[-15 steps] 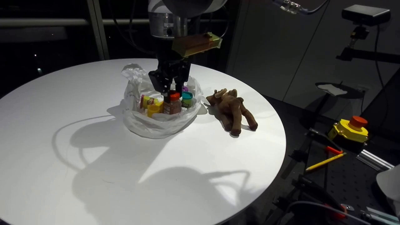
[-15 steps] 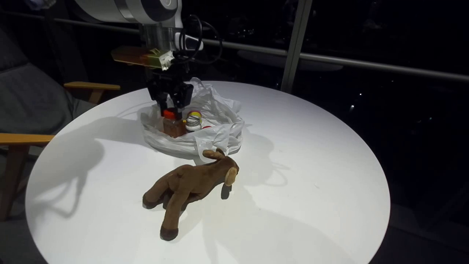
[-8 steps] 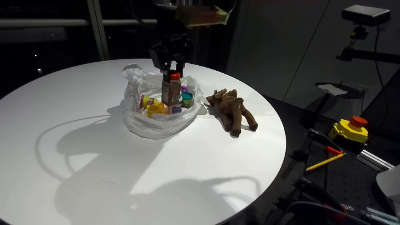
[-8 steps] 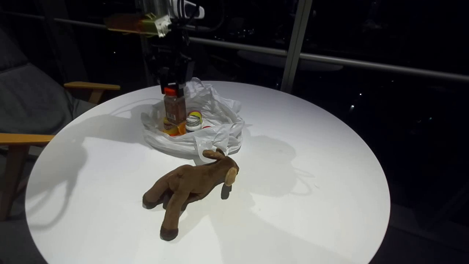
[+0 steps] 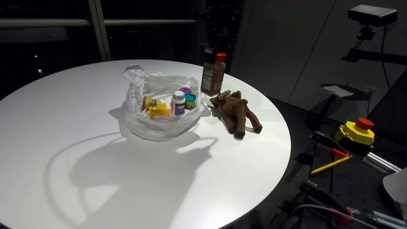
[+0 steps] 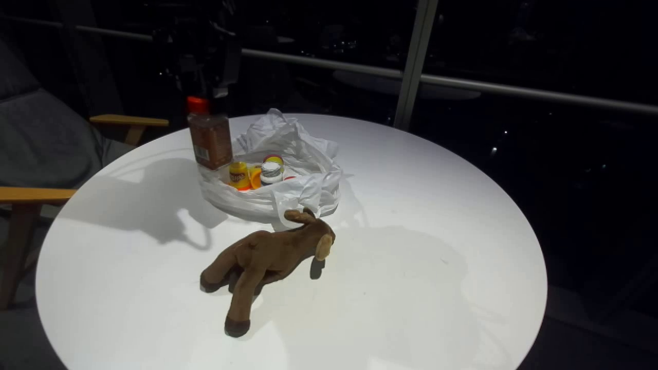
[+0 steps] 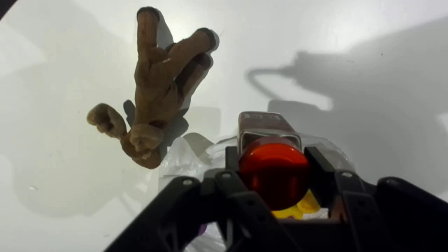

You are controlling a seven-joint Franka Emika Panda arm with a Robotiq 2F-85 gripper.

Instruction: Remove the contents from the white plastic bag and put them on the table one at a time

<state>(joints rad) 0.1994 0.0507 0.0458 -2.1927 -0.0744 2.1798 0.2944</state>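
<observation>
The bag (image 5: 159, 128) rests on the desk (image 5: 73, 92), the plush animal (image 5: 235, 109) just to its right in an exterior view. Inside the bag, a bottle (image 5: 179, 103) stands between a left-hand tub (image 5: 151, 104) and a right-hand tub (image 5: 190, 101). The jar (image 6: 212, 141), held in the gripper (image 7: 273, 162) above the desk, appears right of the plush animal in the wrist view.

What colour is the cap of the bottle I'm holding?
The cap is bright red, slightly orange; it shows best in the wrist view.
</observation>
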